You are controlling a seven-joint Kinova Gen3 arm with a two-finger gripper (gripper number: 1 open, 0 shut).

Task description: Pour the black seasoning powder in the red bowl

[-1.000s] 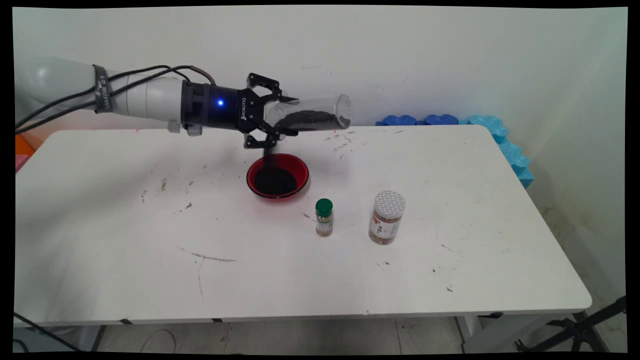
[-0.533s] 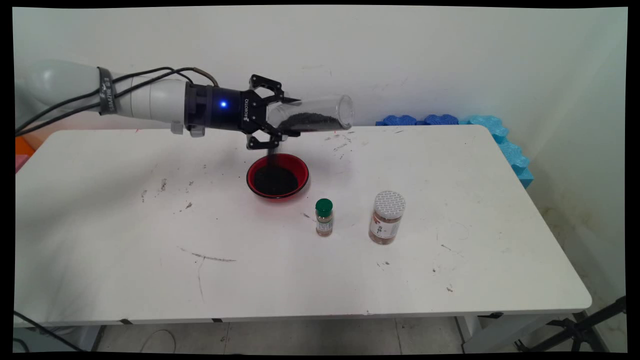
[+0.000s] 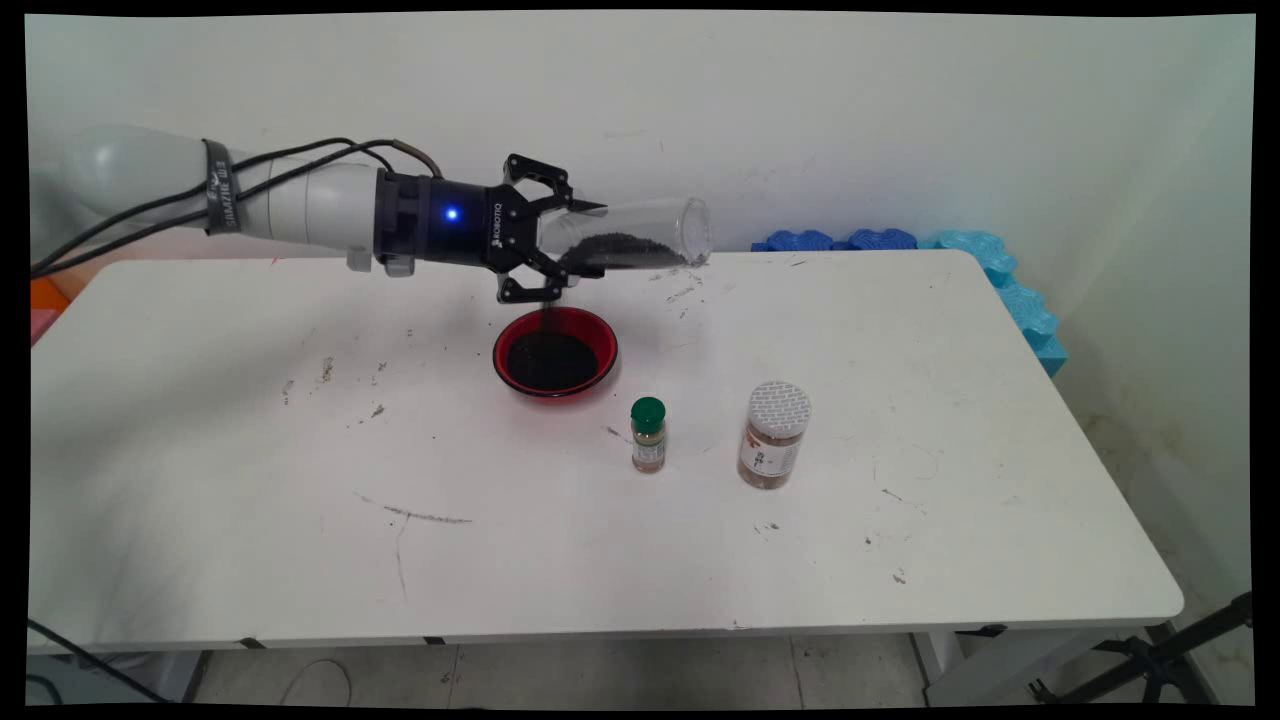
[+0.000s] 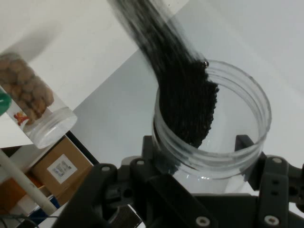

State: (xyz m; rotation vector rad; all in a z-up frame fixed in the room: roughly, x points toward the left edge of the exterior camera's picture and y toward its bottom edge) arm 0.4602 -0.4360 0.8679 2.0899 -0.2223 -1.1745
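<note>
Black granules stream from the clear jar (image 3: 625, 235), clamped sideways in the jaws of your gripper (image 3: 560, 240) above the red bowl (image 3: 555, 352) near the bench's far edge; keep its mouth centred. Hand view: granules (image 4: 187, 109) flow steadily, so tilt gently.

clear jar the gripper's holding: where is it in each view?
Main view: clear jar lies tipped sideways in the gripper, upper centre, above the red bowl.
Hand view: clear jar sits lower right.
Shared landmark: the black grains inside.
</note>
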